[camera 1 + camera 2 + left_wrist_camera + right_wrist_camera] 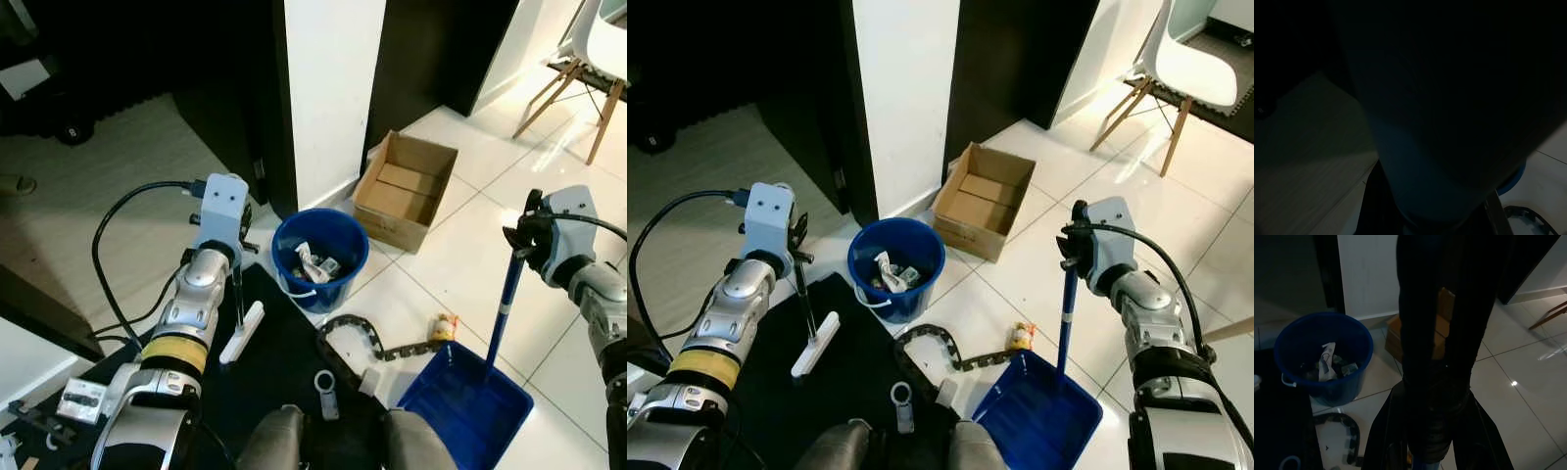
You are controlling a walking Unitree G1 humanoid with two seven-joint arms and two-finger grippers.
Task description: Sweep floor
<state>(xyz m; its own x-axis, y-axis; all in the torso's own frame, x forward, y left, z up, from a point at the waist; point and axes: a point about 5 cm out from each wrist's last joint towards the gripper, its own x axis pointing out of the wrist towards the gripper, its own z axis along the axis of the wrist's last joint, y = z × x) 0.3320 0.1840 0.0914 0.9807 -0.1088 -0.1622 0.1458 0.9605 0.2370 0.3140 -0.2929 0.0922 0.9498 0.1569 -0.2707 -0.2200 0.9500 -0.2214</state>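
Dustpan [477,403] handle in right hand [520,238]

A: The floor [460,255] at three o'clock is glossy white tile; the mat [284,362] looks matt black.

B: The bucket [320,257] and dustpan [460,406] are smooth blue plastic, the box [405,189] plain brown cardboard.

A: The arms [191,313] are brushed silver metal, and the chair [598,49] has wooden legs.

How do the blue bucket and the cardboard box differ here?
The blue bucket is round and holds crumpled trash; the cardboard box is rectangular, with nothing visible inside. The bucket sits at the black mat's edge; the box sits on white tile beside the wall. Both stand open-topped on the floor.
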